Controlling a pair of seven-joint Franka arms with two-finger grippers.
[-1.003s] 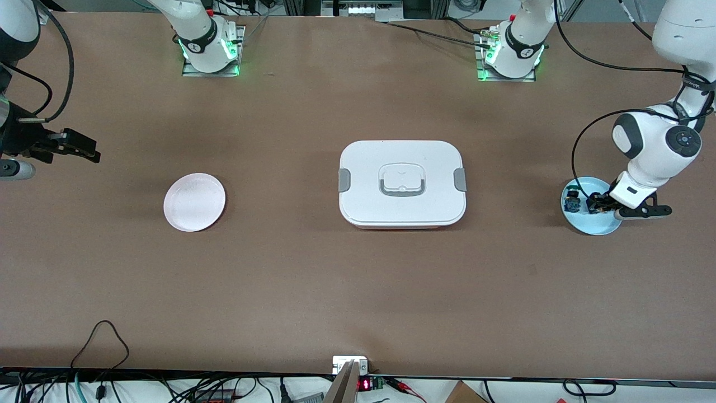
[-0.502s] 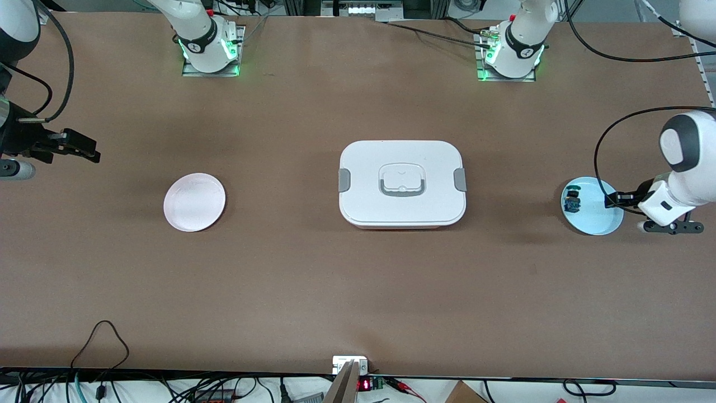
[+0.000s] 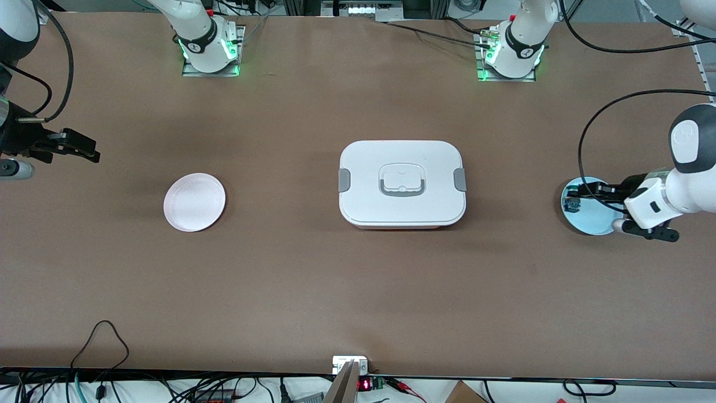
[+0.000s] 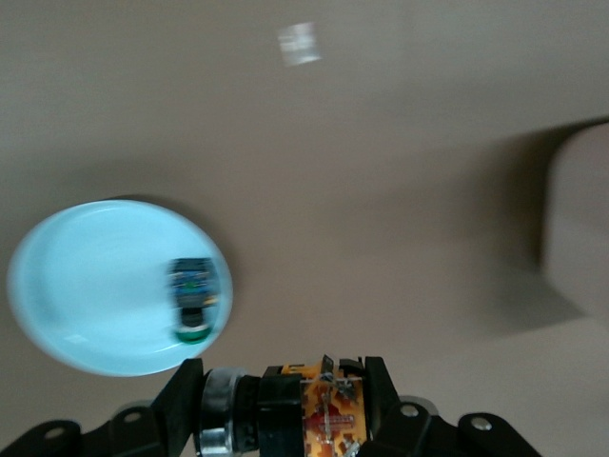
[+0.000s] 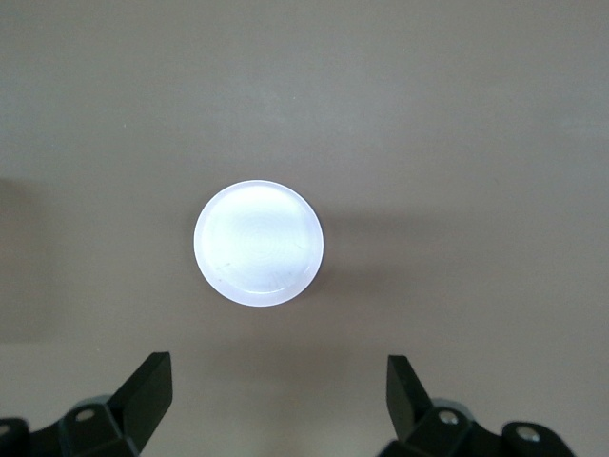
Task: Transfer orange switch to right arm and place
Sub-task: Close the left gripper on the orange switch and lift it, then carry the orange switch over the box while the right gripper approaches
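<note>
switch (image 4: 193, 300) in left gripper, box (image 3: 401, 183) probably midway

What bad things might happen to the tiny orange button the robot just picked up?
The left gripper pinches the orange switch over the blue plate only by its sides, so it might slip out. The handover may fumble: the switch is tiny, and the right gripper waits wide open over the table, toward the right arm's end, past the white lunch box.
</note>
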